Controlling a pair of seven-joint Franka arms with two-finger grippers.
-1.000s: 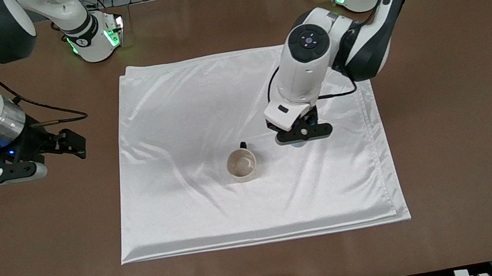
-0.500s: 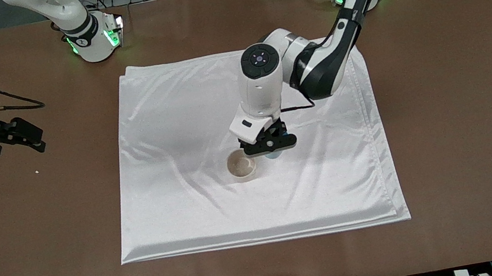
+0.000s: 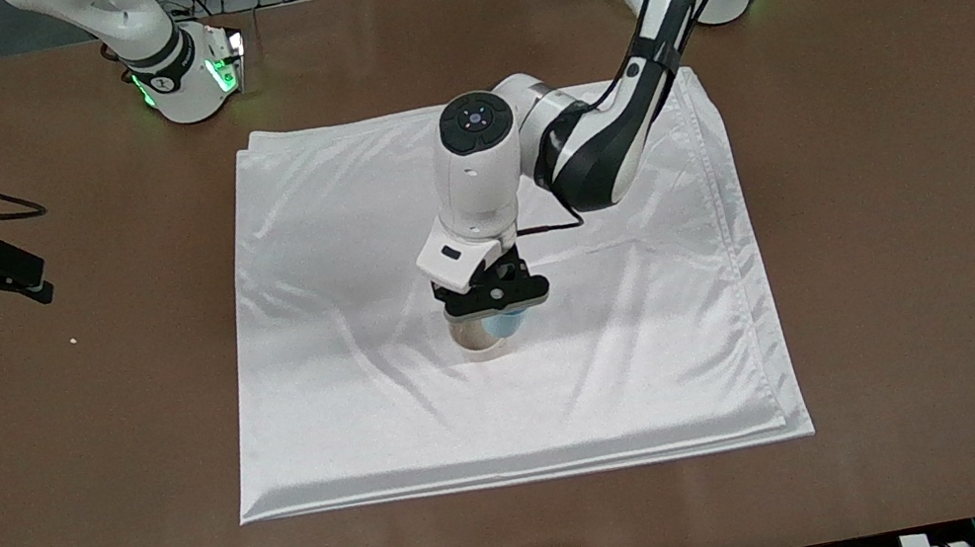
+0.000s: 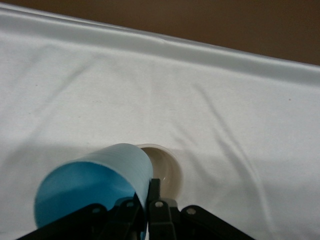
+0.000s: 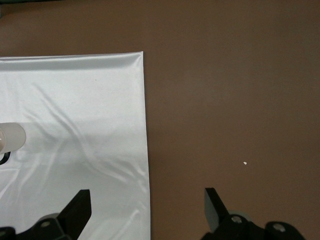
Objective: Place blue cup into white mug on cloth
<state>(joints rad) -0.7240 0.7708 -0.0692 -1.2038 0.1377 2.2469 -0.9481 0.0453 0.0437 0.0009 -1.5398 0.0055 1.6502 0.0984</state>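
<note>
Left gripper (image 3: 495, 308), jaws clamped on the blue cup (image 4: 95, 182), has crossed the cloth (image 3: 341, 239) and now hangs over the white mug (image 3: 479, 337) mid-surface: alignment nearly done, lowering is next. Right gripper (image 5: 147, 200), jaws apart, has retreated toward the surface (image 3: 942, 233) edge at its own end.

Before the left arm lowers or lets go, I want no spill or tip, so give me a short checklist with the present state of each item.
1. Left end effector shut on the blue cup: ok.
2. Blue cup over the white mug: ok, roughly; exact centring cannot tell.
3. Blue cup upright for insertion: cannot tell.
4. White mug upright on the cloth, mouth unobstructed: ok.
5. Right end effector open, waiting beyond the cloth's edge toward the right arm's end of the table, away from the mug: ok.
</note>
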